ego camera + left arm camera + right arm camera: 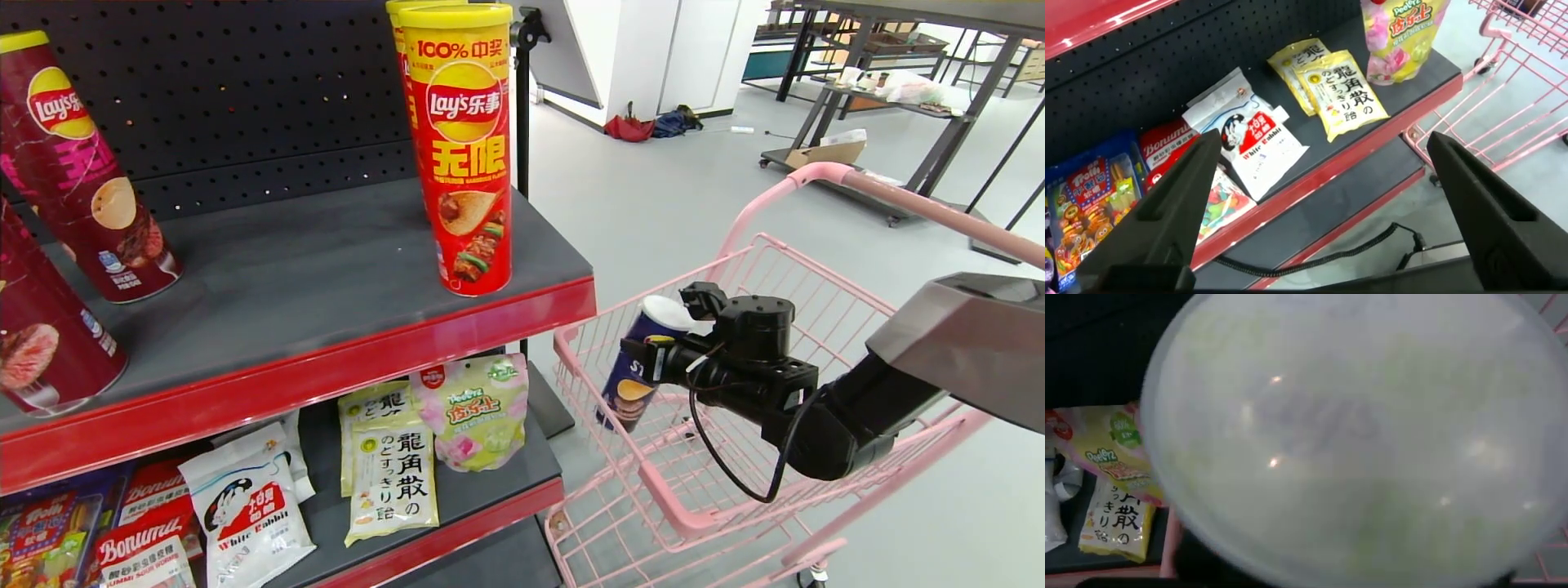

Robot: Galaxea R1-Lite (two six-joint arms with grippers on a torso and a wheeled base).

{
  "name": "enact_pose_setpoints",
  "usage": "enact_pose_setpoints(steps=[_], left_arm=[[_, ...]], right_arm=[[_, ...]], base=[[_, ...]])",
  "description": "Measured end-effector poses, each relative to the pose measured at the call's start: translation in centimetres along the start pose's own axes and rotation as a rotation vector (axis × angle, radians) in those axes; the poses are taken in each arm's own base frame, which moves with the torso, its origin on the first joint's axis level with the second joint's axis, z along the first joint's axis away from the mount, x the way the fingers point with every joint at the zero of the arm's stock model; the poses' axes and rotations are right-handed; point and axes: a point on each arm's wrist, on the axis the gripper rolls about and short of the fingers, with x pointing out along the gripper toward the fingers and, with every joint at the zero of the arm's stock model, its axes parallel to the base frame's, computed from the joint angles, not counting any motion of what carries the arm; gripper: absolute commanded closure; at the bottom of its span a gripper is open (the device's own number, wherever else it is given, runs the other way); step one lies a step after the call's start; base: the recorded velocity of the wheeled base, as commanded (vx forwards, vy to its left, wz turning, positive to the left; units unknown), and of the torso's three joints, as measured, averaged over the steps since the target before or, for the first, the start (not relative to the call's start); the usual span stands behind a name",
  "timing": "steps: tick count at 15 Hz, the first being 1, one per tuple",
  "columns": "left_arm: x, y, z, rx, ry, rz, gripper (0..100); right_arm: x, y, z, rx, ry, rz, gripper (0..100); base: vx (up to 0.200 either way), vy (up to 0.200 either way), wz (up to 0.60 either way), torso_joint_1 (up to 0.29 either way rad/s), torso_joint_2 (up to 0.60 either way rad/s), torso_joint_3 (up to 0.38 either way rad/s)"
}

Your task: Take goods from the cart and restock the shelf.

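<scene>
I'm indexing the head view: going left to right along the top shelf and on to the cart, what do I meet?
Maroon chip cans, red chip can, blue can in the right gripper, pink cart handle.

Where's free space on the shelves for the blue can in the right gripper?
Upper shelf: bare stretch between maroon cans and red can, room for the blue can. Lower shelf: crowded with snack bags.

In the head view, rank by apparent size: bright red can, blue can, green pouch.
Largest: bright red can.
Green pouch and blue can look close; the right gripper hides part of the can, so unranked.
</scene>
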Motion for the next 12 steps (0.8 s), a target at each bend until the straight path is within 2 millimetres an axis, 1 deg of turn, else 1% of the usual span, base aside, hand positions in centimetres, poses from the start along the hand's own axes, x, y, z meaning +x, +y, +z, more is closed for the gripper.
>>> enact_pose_setpoints(steps=[4,6,7,9,12], left_arm=[[0.0,0.0,-0.3,0.0,0.001,-0.001,0],[0.0,-0.1,-0.5,0.0,-0.005,-0.003,0],[0.0,-0.1,-0.4,0.0,-0.009,-0.006,0],[0.0,-0.1,-0.4,0.0,-0.017,-0.013,0],[-0.2,-0.1,0.0,0.001,-0.044,-0.025,0]], right_arm=[[-0.2,0.0,-0.2,0.001,0.006,-0.017,100],[-0.9,0.1,0.2,-0.002,-0.001,-0.037,100],[-1.4,0.3,0.9,-0.004,-0.02,-0.038,100],[-3.3,0.9,3.0,-0.018,-0.07,-0.042,100],[-6.9,1.8,6.3,-0.046,-0.105,-0.053,100]], base=[[0.0,0.0,0.0,0.0,0.0,0.0],[0.0,0.0,0.0,0.0,0.0,0.0],[0.0,0.0,0.0,0.0,0.0,0.0],[0.0,0.0,0.0,0.0,0.0,0.0],[0.0,0.0,0.0,0.0,0.0,0.0]])
